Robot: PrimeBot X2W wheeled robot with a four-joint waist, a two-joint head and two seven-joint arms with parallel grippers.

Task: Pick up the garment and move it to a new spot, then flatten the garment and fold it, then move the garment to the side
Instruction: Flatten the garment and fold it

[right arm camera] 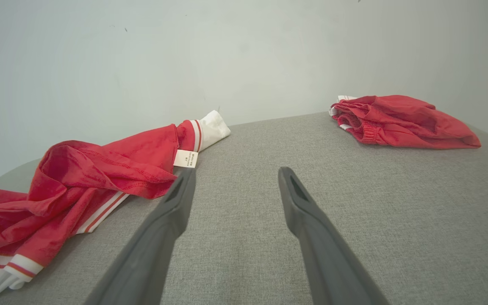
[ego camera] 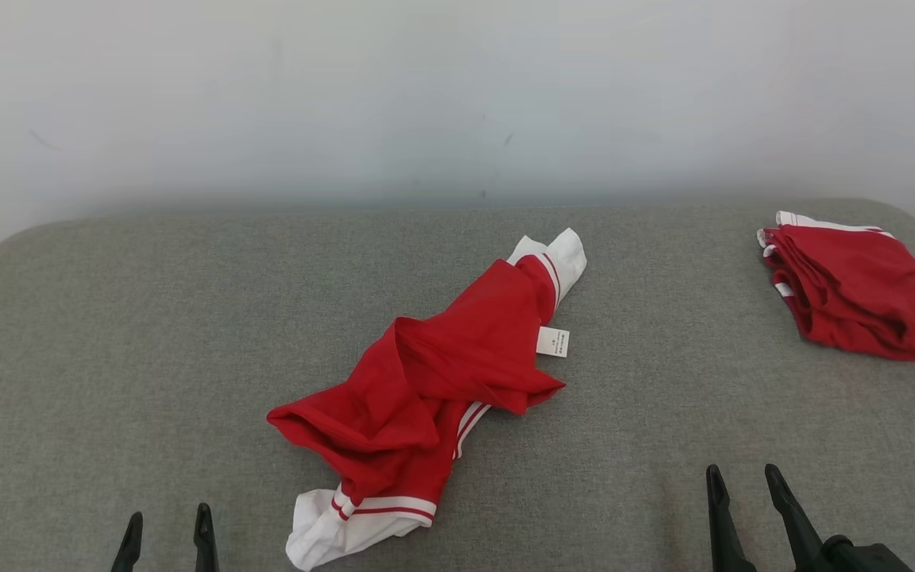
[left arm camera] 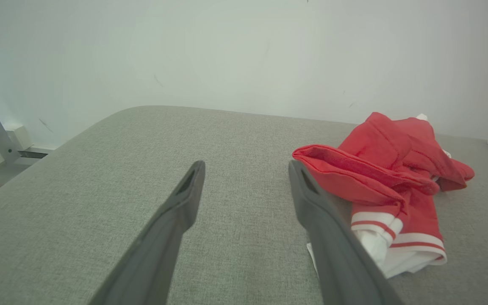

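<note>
Garment (ego camera: 418, 389) bunched, shape unclear, label (ego camera: 553, 342) print illegible

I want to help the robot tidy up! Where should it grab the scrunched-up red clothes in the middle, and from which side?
Probably the puffed-up red fold at the left end of the crumpled garment. It stands up off the grey surface, so a finger could slip under it. Come in low from the robot's left with the open left gripper, which sits nearest.
</note>
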